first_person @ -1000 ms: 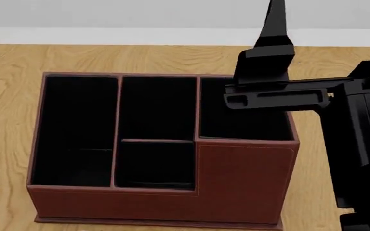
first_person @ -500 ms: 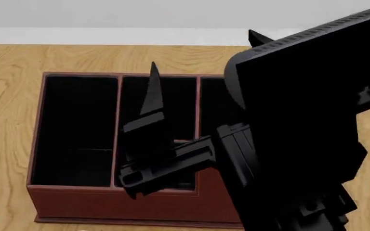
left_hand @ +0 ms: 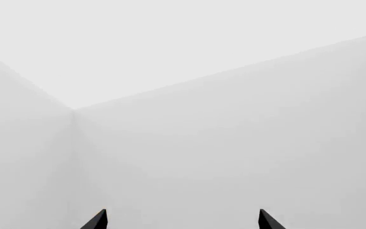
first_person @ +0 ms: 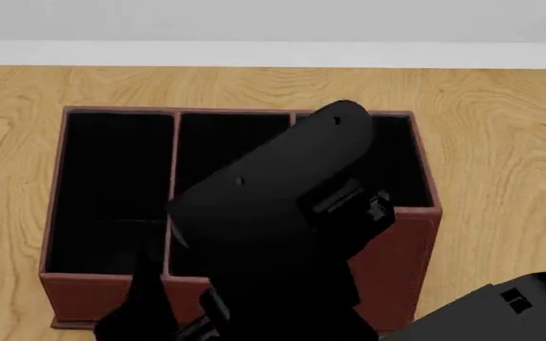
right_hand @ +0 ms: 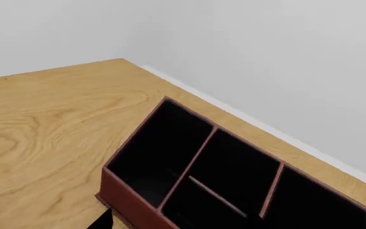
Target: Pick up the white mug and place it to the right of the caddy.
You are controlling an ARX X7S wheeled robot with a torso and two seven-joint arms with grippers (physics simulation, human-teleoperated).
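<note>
Right arm: lying near, across the caddy's front and middle in the head view; its claw's state cannot be told. Caddy: sitting on the wooden table, compartments black-lined. White mug: not showing in any view. Left gripper: tips apart, facing bare walls.

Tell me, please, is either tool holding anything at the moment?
Left tool is open and holds nothing. The right one cannot be told. No mug shows near the caddy.
</note>
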